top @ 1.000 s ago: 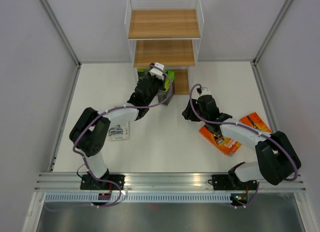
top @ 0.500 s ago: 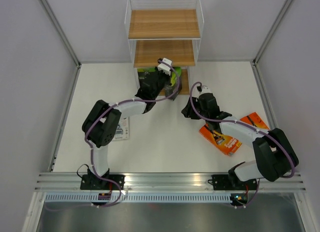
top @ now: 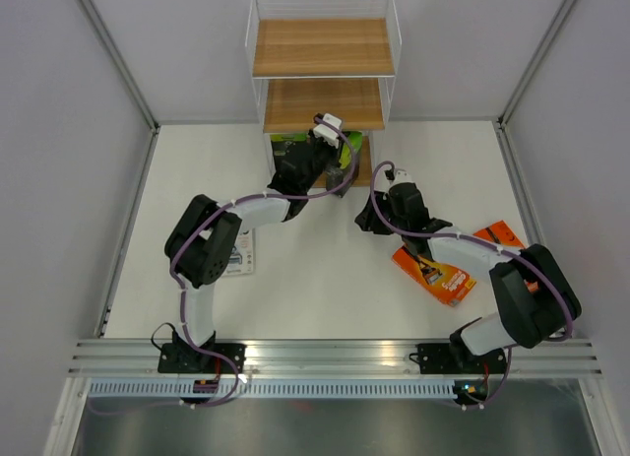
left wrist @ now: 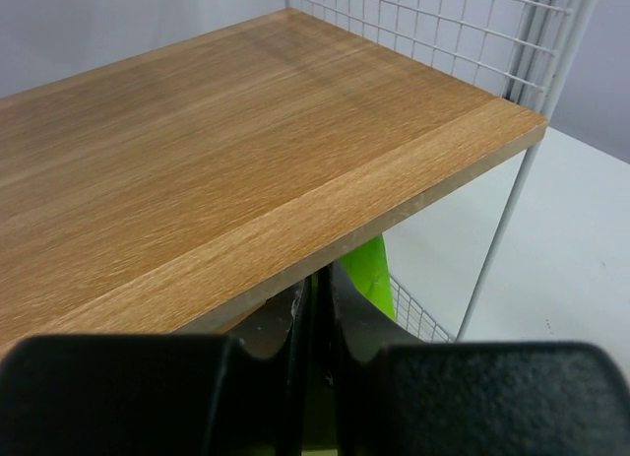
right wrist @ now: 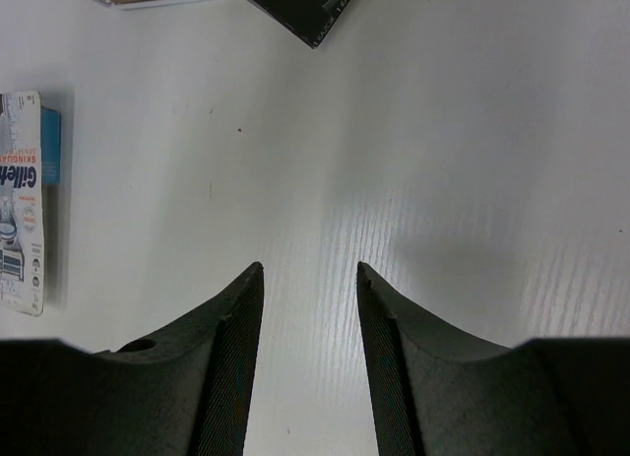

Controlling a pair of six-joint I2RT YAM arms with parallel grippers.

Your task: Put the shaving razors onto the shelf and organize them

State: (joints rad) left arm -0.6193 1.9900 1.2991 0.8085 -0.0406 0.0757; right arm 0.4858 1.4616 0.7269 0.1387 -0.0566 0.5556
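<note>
The shelf [top: 323, 47] stands at the back centre, and its wooden board [left wrist: 246, 161] fills the left wrist view. My left gripper [top: 333, 166] [left wrist: 317, 289] reaches in at the bottom tier, shut on a black pack of shaving razors with a lime-green end [top: 347, 151] [left wrist: 369, 274], held on edge under the board. More lime-green [top: 285, 138] shows on the bottom tier's left. Two orange packs [top: 433, 274] [top: 504, 239] lie at the right. A light-blue blister pack [top: 234, 256] [right wrist: 22, 200] lies at the left. My right gripper [top: 368, 218] [right wrist: 310, 269] hovers open and holds nothing over the white table.
The shelf's white wire frame [left wrist: 512, 170] rises just right of the held pack. A black corner of that pack [right wrist: 295, 3] juts into the right wrist view's top edge. Grey walls enclose the table on three sides, and an aluminium rail [top: 335, 356] carries both arm bases.
My left arm has stretched forward and moved the black and lime-green pack rightward, deeper under the shelf's middle board. The right gripper has drifted slightly left.
</note>
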